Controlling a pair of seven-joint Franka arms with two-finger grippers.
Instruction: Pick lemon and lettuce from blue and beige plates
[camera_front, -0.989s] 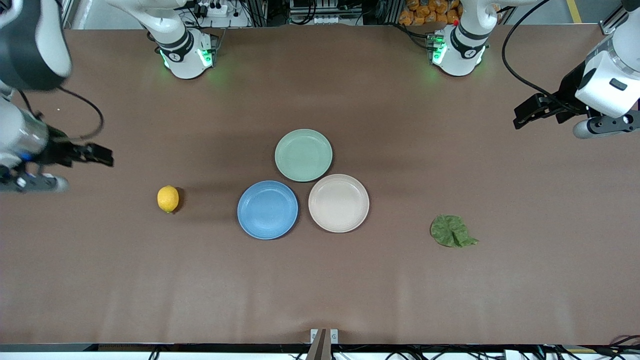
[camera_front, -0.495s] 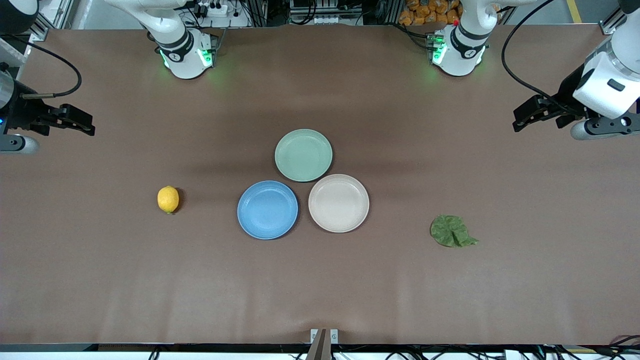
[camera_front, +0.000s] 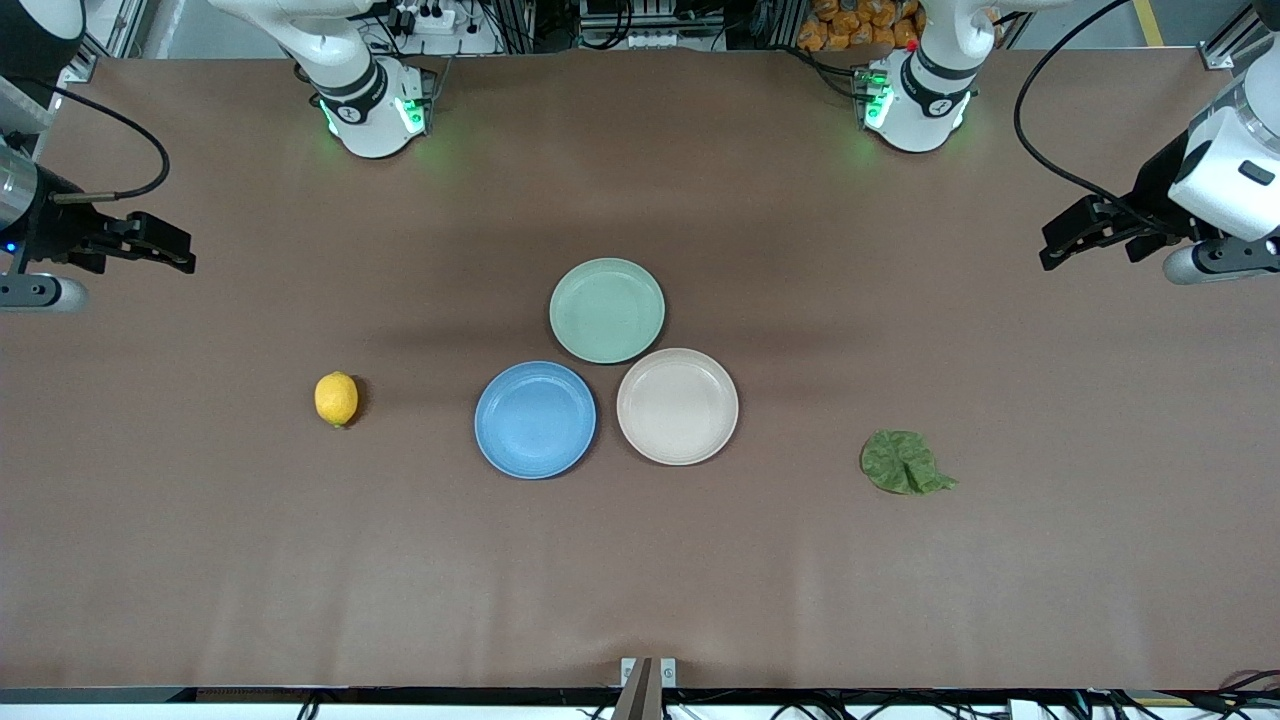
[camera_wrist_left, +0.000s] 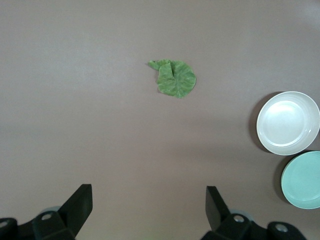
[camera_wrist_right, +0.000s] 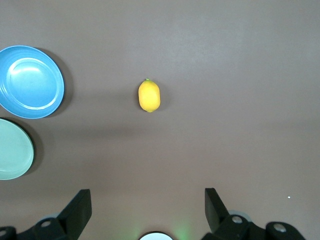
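Note:
The lemon (camera_front: 336, 399) lies on the bare table, beside the blue plate (camera_front: 535, 420) toward the right arm's end. The lettuce (camera_front: 905, 462) lies flat on the table, beside the beige plate (camera_front: 678, 406) toward the left arm's end. Both plates are empty. My right gripper (camera_front: 185, 255) is open and empty, up over the table's right-arm end. Its wrist view shows the lemon (camera_wrist_right: 149, 96) and the blue plate (camera_wrist_right: 30, 82). My left gripper (camera_front: 1050, 250) is open and empty, up over the left-arm end. Its wrist view shows the lettuce (camera_wrist_left: 172, 79) and the beige plate (camera_wrist_left: 288, 122).
An empty mint-green plate (camera_front: 607, 310) touches both plates, farther from the front camera. The two arm bases (camera_front: 375, 110) stand along the table's edge farthest from the front camera. The brown table (camera_front: 640, 580) is bare around the lemon and the lettuce.
My right gripper has risen and drawn back from beside the lemon toward the table's end. My left gripper has shifted slightly outward. Lemon, lettuce and plates have not moved.

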